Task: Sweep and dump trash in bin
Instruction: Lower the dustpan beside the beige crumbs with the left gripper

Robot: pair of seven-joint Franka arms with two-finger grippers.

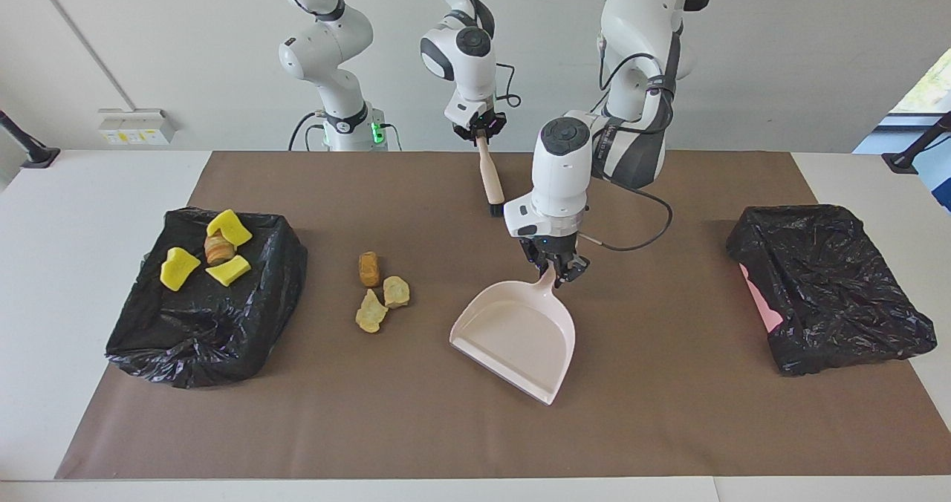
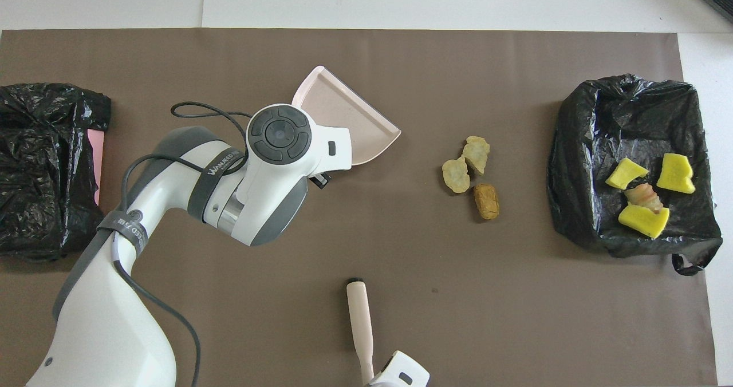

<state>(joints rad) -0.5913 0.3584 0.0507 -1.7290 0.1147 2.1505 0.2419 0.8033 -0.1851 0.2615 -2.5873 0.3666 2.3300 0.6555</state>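
Note:
My left gripper (image 1: 556,270) is shut on the handle of the pale pink dustpan (image 1: 514,336), low over the middle of the brown mat. The pan's mouth points slantwise past three loose tan pieces of trash (image 1: 380,291) on the mat. In the overhead view the left wrist hides that gripper, but the dustpan (image 2: 345,118) and the trash (image 2: 472,175) show. My right gripper (image 1: 480,128) is shut on the top of the brush (image 1: 489,177), whose black bristles touch the mat close to the robots. Several more pieces of trash (image 1: 212,249) lie in the bin (image 1: 200,324) at the right arm's end.
A second bin lined with a black bag (image 1: 828,287) sits at the left arm's end, with a pink edge showing. The brown mat (image 1: 669,413) covers most of the white table. A black cable loops off the left wrist.

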